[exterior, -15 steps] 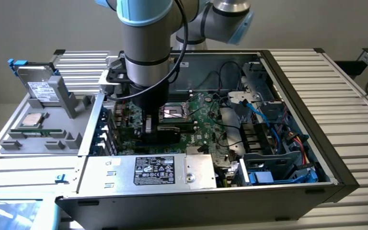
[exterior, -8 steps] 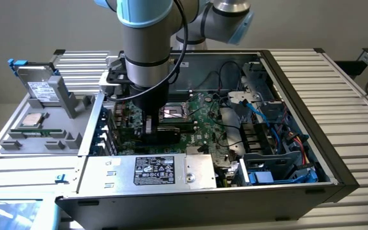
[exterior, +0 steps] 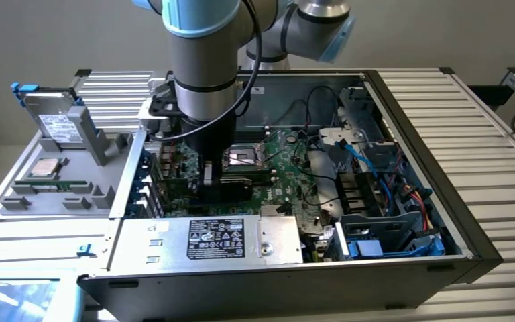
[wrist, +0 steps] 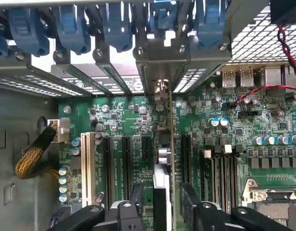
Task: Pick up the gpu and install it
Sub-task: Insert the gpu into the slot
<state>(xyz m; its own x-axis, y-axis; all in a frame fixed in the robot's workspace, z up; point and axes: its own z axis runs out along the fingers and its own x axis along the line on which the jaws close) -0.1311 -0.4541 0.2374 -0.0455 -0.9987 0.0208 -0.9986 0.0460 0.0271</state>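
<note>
The gpu (wrist: 160,159) stands on edge on the green motherboard (wrist: 114,115), seen edge-on as a thin strip. Its silver end bracket reaches the rear slot openings of the case. My gripper (wrist: 160,211) straddles the card with its black fingers (wrist: 126,211) set apart on either side, and a gap shows between each finger and the card, so it is open. In the exterior view the arm reaches down into the open computer case, with the gripper (exterior: 207,176) low over the expansion slots and the gpu (exterior: 239,178) showing as a dark strip beside it.
A silver hard drive (exterior: 61,127) and a small chip (exterior: 43,169) sit on the grey fixture at the exterior view's left. The power supply (exterior: 212,238), processor socket (exterior: 242,159) and blue cables (exterior: 391,194) crowd the case. Blue slot latches (wrist: 71,29) and a braided cable (wrist: 32,156) lie close by.
</note>
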